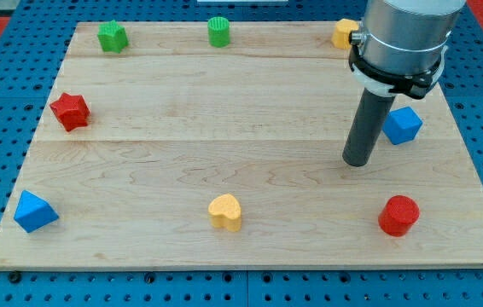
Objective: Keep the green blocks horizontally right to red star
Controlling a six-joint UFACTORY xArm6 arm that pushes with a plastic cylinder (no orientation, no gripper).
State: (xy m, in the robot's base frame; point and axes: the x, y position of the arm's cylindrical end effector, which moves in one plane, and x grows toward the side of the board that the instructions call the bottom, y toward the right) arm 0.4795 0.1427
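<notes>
Green blocks (112, 37) (218, 31) at view's top; my tip (357, 161) beside blue block (403, 124).

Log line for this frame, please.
tip beside blue block | green star, green cylinder at top | red star left | untouched

Board (224, 145) pale wood, smooth, visible grain; red star (70, 111) matt plastic-looking; rod (368, 128) dark matt.
</notes>
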